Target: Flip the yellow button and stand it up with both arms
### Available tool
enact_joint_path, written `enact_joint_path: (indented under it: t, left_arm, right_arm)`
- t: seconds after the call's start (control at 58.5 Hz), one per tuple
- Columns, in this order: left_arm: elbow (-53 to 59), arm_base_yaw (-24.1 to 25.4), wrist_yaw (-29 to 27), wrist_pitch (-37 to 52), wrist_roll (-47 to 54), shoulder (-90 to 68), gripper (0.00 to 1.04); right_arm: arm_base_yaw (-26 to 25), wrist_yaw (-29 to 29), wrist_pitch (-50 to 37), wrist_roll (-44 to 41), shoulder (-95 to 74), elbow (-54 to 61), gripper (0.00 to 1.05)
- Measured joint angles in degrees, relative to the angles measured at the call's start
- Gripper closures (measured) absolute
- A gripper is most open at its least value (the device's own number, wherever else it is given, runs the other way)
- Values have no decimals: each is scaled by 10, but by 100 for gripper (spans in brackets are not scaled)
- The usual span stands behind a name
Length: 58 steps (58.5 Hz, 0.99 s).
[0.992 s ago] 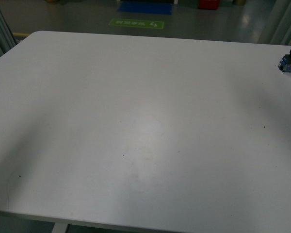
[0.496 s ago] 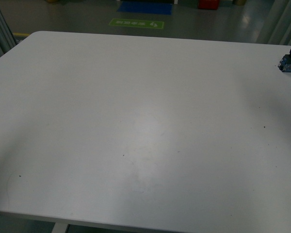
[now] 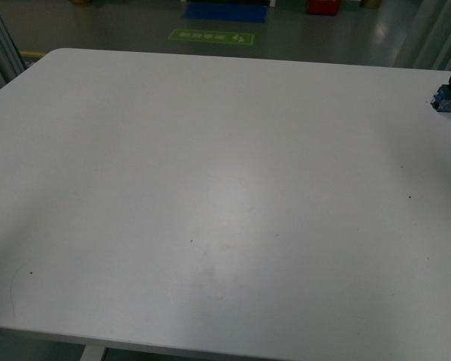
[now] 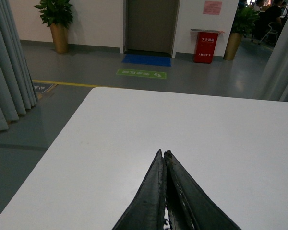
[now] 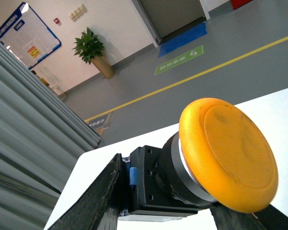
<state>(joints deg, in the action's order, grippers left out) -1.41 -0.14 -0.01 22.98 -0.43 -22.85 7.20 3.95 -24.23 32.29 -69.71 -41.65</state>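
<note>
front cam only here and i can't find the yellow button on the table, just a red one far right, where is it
Observer: In the right wrist view the yellow button sits between the right gripper jaws.
Operator: which part is gripped
Observer: The black contact block lies against one finger; the cap's face is turned toward the camera.
Operator: left arm?
Observer: The left gripper is shut on nothing, with the white table beyond it.

Black tapered fingers [image 4: 149,201] with rough inner edges
</note>
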Motion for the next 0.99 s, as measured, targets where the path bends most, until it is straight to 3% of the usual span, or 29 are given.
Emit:
enact_joint_path:
  t: [0.65,0.753,0.992]
  left_arm:
    - [0,0,0,-131,0,132,101]
    - [0,0,0,-224,0,208,101]
    - [0,0,0,-229,0,226,101]
  right_arm:
    - [1,-25,-7,-60,-15,1,61]
    - [1,-27,-8,-69,-18,2,61]
    - [3,-42,-12,-90,-22,2,61]
